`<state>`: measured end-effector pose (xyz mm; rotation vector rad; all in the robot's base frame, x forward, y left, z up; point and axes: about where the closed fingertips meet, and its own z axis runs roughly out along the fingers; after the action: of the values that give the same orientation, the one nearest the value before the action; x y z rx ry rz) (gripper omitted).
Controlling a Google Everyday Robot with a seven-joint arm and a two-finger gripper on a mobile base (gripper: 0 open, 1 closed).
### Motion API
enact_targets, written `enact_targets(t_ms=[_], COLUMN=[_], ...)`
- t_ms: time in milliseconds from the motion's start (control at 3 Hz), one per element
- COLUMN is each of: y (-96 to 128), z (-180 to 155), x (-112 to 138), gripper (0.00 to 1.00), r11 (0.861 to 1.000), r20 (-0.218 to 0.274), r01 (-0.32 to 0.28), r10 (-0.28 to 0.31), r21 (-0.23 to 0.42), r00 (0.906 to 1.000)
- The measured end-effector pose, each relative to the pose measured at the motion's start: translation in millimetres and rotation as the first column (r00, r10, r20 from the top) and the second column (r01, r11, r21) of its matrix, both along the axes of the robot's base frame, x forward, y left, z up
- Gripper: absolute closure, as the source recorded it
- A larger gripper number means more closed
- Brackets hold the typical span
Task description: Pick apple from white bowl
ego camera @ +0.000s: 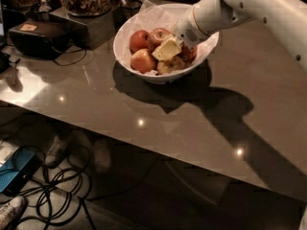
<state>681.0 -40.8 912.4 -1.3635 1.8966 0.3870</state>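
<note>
Red glossy apple (157,35) in white bowl (156,77); gripper (166,49) beside it, grip unclear.

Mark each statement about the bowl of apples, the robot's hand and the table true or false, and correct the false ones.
1. The white bowl holds several apples. True.
2. The hand hangs far to the left of the bowl. False: it is down in the bowl, among the apples.
3. The bowl stands on the floor. False: it stands on the table.
4. Cables lie on the floor. True.
</note>
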Motion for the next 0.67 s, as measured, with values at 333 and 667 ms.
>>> enact_targets(t_ms=[333, 667], y=[0.0, 0.1], z=[0.0, 0.0], x=[0.0, 0.0], gripper=[0.86, 1.00], r11=[1.000, 1.000], r20=[0.000, 0.000], r01=[0.000, 0.000], r10=[0.000, 0.000], r21=[0.000, 0.000], r00=[1.0000, 1.0000])
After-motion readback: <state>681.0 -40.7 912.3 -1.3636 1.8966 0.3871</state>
